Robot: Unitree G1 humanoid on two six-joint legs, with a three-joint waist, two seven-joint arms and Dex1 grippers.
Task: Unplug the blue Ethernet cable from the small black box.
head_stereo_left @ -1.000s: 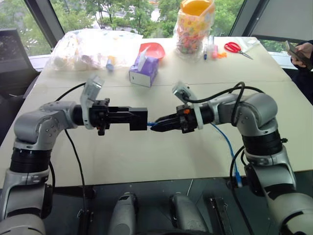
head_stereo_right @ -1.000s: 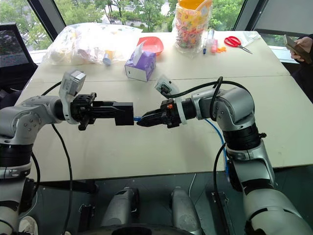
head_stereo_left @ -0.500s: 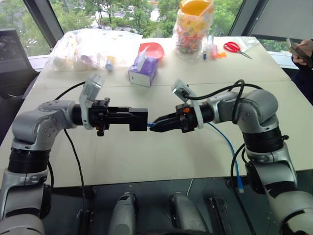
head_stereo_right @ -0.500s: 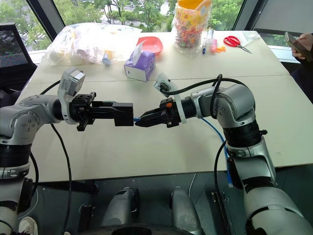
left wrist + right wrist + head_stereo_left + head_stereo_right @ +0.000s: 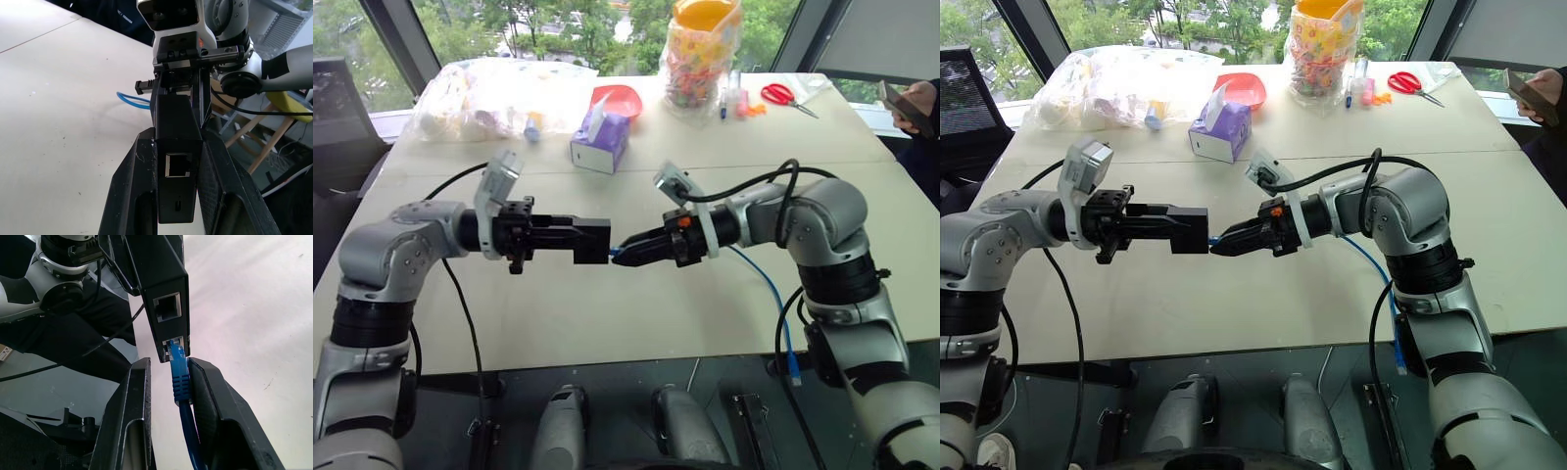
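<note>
Left eye view first: both arms meet in mid-air over the pale table [image 5: 607, 313], well short of the purple tissue box [image 5: 601, 143]. The left gripper [image 5: 177, 161] is pressed tight on the small black box [image 5: 591, 240], holding it level. The right gripper [image 5: 168, 382] faces it with its fingers a little apart around the blue Ethernet cable [image 5: 179, 382], whose plug looks still seated in the lower port. Whether the fingers truly pinch it I can't tell. So the pull-out is in hand; next, I'd say, squeeze the plug's latch and draw straight back while the left holds steady.
</note>
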